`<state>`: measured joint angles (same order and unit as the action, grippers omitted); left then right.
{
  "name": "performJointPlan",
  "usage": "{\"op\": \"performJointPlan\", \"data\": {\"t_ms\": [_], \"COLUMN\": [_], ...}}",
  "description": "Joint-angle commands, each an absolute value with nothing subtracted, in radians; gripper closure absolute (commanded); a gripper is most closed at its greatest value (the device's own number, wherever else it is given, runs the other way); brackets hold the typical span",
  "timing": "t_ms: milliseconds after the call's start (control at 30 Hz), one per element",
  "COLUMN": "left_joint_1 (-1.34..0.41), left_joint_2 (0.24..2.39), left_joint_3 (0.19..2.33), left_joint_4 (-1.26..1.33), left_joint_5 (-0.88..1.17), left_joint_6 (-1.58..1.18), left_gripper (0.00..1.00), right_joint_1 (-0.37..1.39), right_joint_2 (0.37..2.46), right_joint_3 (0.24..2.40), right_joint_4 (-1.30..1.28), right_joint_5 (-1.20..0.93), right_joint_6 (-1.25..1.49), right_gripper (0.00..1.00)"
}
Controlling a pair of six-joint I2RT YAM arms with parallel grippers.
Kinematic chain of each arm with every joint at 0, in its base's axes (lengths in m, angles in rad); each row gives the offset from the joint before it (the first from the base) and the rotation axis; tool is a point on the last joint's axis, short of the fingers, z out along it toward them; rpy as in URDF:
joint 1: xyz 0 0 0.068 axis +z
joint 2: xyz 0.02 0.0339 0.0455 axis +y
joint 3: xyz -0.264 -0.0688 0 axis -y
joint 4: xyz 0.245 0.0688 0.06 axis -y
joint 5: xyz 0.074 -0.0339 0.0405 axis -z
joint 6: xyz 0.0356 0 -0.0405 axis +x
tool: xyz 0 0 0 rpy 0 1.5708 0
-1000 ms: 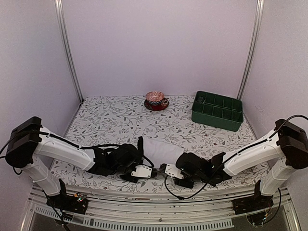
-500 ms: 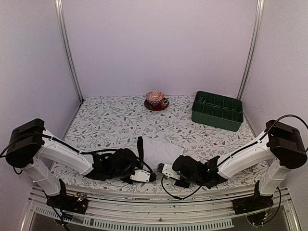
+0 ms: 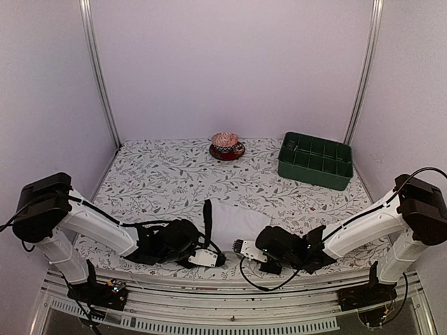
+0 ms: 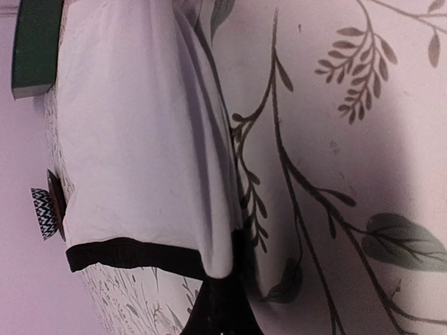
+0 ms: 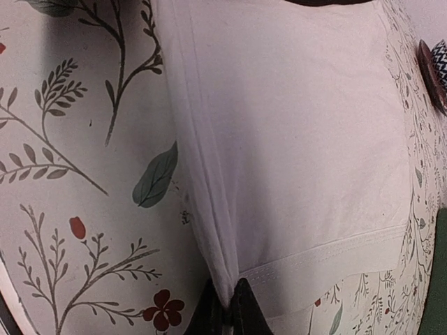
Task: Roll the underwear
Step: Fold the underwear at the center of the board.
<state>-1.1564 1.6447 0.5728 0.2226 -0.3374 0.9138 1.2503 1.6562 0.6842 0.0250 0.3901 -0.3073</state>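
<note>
The white underwear (image 3: 236, 219) lies flat near the table's front edge, its black waistband (image 3: 207, 216) on the left side. My left gripper (image 3: 218, 257) is shut on the near corner by the waistband; in the left wrist view its dark fingertips (image 4: 222, 307) pinch the white cloth (image 4: 140, 139) where it meets the black band (image 4: 133, 255). My right gripper (image 3: 242, 246) is shut on the near right corner. The right wrist view has a bunched fold of white cloth (image 5: 293, 125) squeezed between the fingertips (image 5: 209, 314). The two grippers sit close together.
A green compartment tray (image 3: 316, 160) stands at the back right. A pinkish bowl on a dark saucer (image 3: 226, 146) sits at the back centre. Floral tablecloth (image 3: 154, 181) covers the table, with white walls on three sides.
Both grippers have closed from open onto the near edge of the underwear. Both arms have shifted a little; the waistband has straightened slightly.
</note>
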Motion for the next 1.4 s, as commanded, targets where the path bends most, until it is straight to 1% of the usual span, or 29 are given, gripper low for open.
{"op": "performJointPlan", "data": {"t_ms": [0,200,367,400,467,500,567,600,633,700,733,867,900,1000,1067,1200,1300,1367], "left_joint_1": [-1.147,-1.098,-1.087,-1.087,-1.087,-1.088,-1.088,-1.090,-1.090,-1.090,-1.090,-1.052,-1.028,-0.924,-0.864,-0.762,-0.720,-0.705], "left_joint_2": [1.633,1.546,1.537,1.543,1.554,1.554,1.548,1.543,1.536,1.523,1.516,1.504,1.504,1.501,1.514,1.603,1.675,1.714], "left_joint_3": [0.541,0.519,0.527,0.536,0.545,0.543,0.539,0.535,0.532,0.523,0.519,0.540,0.566,0.658,0.705,0.851,0.950,1.001], "left_joint_4": [0.182,0.155,0.126,0.113,0.094,0.093,0.097,0.099,0.100,0.107,0.116,0.159,0.129,0.049,0.039,-0.037,-0.095,-0.130], "left_joint_5": [-0.346,-0.304,-0.282,-0.274,-0.258,-0.252,-0.240,-0.237,-0.234,-0.230,-0.233,-0.254,-0.229,-0.108,-0.059,0.013,0.053,0.074], "left_joint_6": [0.939,0.964,0.957,0.945,0.933,0.932,0.929,0.928,0.928,0.931,0.935,0.919,0.901,0.857,0.838,0.752,0.695,0.667], "left_gripper": [1.00,1.00,1.00,0.97,0.68,0.61,0.49,0.45,0.43,0.34,0.30,0.27,0.27,0.18,0.16,0.17,0.17,0.17], "right_joint_1": [1.258,1.267,1.270,1.269,1.270,1.271,1.270,1.271,1.272,1.272,1.273,1.280,1.281,1.281,1.281,1.281,1.280,1.281], "right_joint_2": [1.621,1.573,1.568,1.577,1.599,1.610,1.633,1.641,1.649,1.652,1.648,1.584,1.558,1.472,1.426,1.381,1.384,1.400], "right_joint_3": [0.668,0.658,0.660,0.664,0.674,0.680,0.688,0.693,0.699,0.702,0.701,0.694,0.690,0.671,0.669,0.692,0.715,0.727], "right_joint_4": [-0.030,-0.031,-0.042,-0.047,-0.063,-0.072,-0.086,-0.092,-0.101,-0.104,-0.105,-0.100,-0.098,-0.075,-0.059,-0.027,0.005,0.030], "right_joint_5": [0.395,0.365,0.359,0.359,0.360,0.360,0.358,0.358,0.360,0.363,0.361,0.333,0.314,0.255,0.227,0.216,0.256,0.283], "right_joint_6": [-0.302,-0.304,-0.305,-0.305,-0.301,-0.298,-0.290,-0.286,-0.280,-0.275,-0.273,-0.272,-0.274,-0.281,-0.288,-0.314,-0.341,-0.362], "right_gripper": [0.98,0.98,0.98,0.98,0.98,0.98,0.97,0.97,0.94,0.80,0.75,0.69,0.68,0.62,0.61,0.58,0.54,0.53]}}
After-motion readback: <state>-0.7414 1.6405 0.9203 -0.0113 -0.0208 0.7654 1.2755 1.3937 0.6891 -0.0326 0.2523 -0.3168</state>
